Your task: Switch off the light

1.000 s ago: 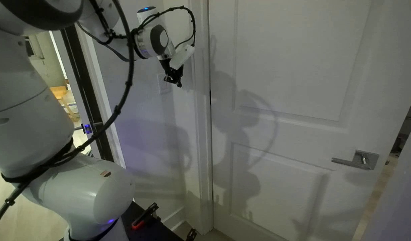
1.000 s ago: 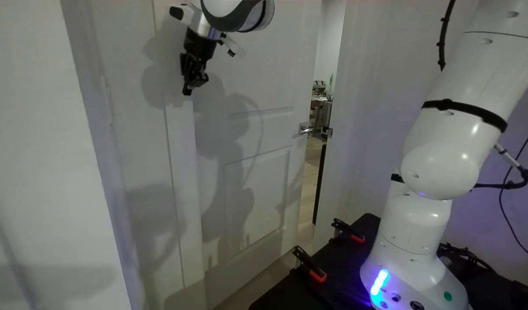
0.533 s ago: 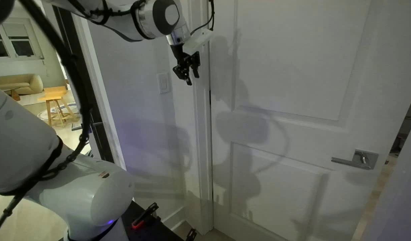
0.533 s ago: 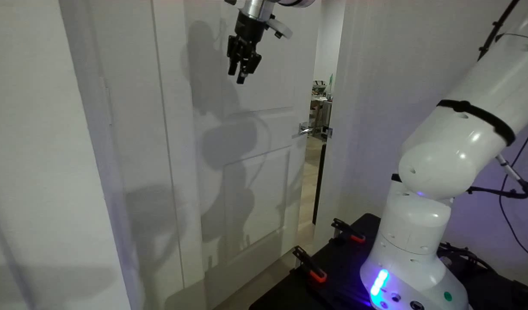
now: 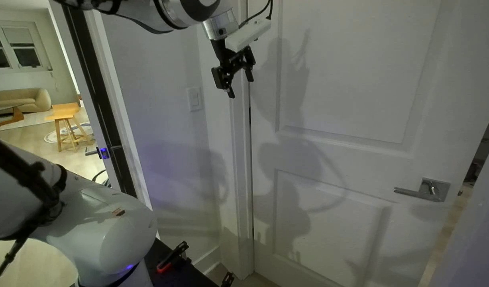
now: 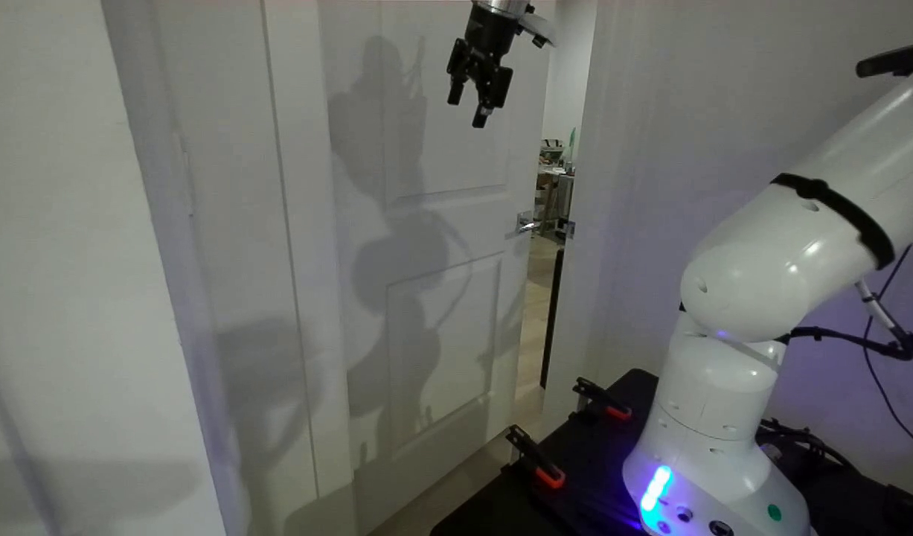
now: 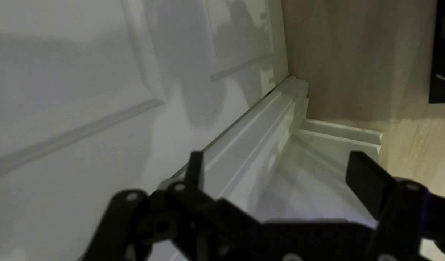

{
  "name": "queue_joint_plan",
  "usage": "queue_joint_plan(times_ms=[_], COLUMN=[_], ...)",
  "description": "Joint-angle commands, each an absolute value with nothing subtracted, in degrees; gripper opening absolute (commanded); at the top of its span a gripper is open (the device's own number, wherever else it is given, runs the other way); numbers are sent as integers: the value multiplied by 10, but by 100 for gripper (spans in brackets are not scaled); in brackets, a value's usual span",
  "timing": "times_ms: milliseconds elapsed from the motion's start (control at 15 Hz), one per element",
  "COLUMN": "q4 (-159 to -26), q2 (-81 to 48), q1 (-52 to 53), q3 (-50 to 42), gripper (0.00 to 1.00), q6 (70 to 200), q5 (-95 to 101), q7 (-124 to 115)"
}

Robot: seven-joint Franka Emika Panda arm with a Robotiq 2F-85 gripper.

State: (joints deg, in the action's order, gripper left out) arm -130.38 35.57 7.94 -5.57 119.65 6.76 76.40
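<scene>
White and small, the switch plate (image 5: 194,99) is left uncovered on the wall (image 5: 160,83) near the door (image 5: 344,79), and the gripper (image 5: 241,88) has been drawn away from the plate, its fingers (image 7: 368,183) parted and empty, so any press is presumably finished.

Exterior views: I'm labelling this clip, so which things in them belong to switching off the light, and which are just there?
For the job:
switch, on the wall
gripper, open and apart from the switch

Just there:
door
handle
clamps
stool
sofa
</scene>
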Motion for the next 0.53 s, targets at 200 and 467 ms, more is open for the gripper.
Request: queue_joint_plan(times_ms=[200,467], q4=[-1302,-1302], q2=[361,360], q1=[57,59], q3=[-68,-67], gripper=[100,100], q6=[1189,1189], q5=[78,78], q7=[761,761])
